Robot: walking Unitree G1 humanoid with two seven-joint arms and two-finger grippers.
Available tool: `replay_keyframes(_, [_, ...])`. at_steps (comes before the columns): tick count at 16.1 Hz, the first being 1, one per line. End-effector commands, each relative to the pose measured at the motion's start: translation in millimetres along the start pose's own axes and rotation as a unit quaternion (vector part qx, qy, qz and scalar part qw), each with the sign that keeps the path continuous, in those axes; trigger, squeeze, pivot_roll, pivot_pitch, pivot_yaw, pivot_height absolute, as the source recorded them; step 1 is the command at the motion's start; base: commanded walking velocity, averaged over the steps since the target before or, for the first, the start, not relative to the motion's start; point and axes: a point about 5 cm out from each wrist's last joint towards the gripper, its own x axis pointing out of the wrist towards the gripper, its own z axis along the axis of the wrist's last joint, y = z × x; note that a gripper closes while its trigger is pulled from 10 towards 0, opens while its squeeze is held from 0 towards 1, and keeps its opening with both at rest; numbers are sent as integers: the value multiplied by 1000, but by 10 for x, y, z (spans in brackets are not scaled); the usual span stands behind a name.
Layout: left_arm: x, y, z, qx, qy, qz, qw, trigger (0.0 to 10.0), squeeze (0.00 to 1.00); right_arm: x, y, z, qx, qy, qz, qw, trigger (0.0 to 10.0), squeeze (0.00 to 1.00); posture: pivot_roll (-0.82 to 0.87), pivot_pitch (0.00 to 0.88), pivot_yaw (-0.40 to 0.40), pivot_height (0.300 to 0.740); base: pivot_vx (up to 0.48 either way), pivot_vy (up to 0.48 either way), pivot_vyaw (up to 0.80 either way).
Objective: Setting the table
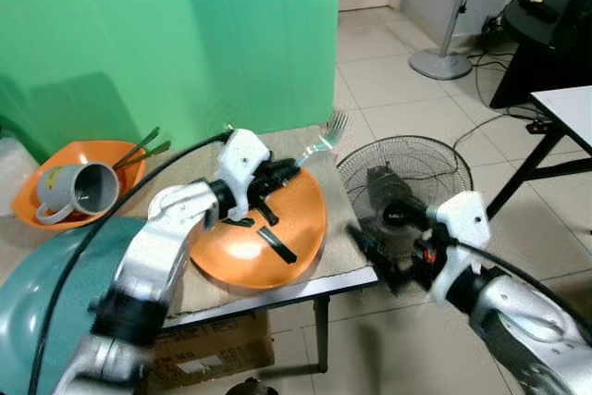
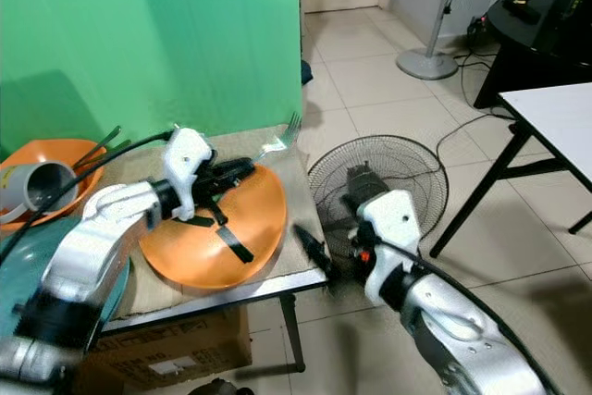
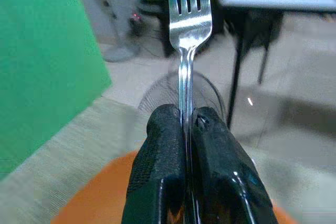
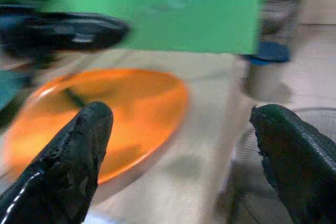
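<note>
**Right gripper spread before the orange plate**

The right gripper (image 4: 178, 156) has its two black fingers (image 4: 68, 161) wide apart; beyond them an orange plate (image 4: 110, 114) lies on the beige-covered worktop (image 4: 205, 145); a green wall (image 4: 173, 9) stands behind; everything is blurred.

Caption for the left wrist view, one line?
Left gripper clamps a silver fork by its handle above the orange plate.

Fork (image 3: 188, 30): polished metal, mirror-bright, pinched between matt black, finely grained rubbery fingers (image 3: 160, 171) of left gripper (image 1: 294, 168). Orange plate (image 1: 277, 247) at table's right edge: smooth, glossy, plastic-looking. Table covering (image 1: 344, 219): matt woven cloth. Grey mug (image 1: 79, 191): smooth, dull sheen. Fan guard (image 1: 407, 159): thin dark wire.
</note>
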Motion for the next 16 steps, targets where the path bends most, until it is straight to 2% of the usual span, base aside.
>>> replay_keyframes(1, [-54, 14, 125, -3, -28, 34, 999, 0, 0, 22, -60, 18, -10, -3, -43, 999, 10000, 0, 10, 0, 99, 740, 0, 0, 0])
replay_keyframes(2, [-76, -18, 154, -16, -46, 51, 998, 0, 0, 25, -72, 38, -7, -19, -62, 998, 10000, 0, 13, 0, 100, 740, 0, 0, 0])
replay_keyframes(3, [-133, -113, 197, -28, -79, 93, 992, 10000, 0, 13, -110, 28, 5, -29, -123, 992, 10000, 0, 17, 0, 99, 740, 0, 0, 0])
replay_keyframes(6, [-160, -228, 123, -22, -63, 124, 990, 10000, 0, -6, -143, -23, 1, -18, -176, 984, 10000, 0, 21, 0, 98, 740, 0, 0, -723])
replay_keyframes(8, [-185, -293, 65, -21, -54, 152, 987, 10000, 0, -21, -198, -15, 11, -27, -214, 976, 10000, 0, 21, 0, 96, 740, 0, 0, 0])
replay_keyframes(10, [-209, -323, 12, -1, -49, 174, 983, 10000, 0, -28, -215, -7, 0, -24, -224, 974, 10000, 0, 21, 0, 94, 740, 0, 0, 0])
replay_keyframes(12, [-241, -364, 23, 6, -48, 175, 983, 10000, 0, -25, -188, -20, 5, -21, -227, 974, 10000, 0, 28, 0, 91, 740, 0, 0, -800])
replay_keyframes(16, [-269, -381, -1, -14, -46, 166, 985, 10000, 0, -11, -171, -27, 9, -18, -231, 973, 10000, 0, 34, 0, 91, 740, 0, 0, -800])
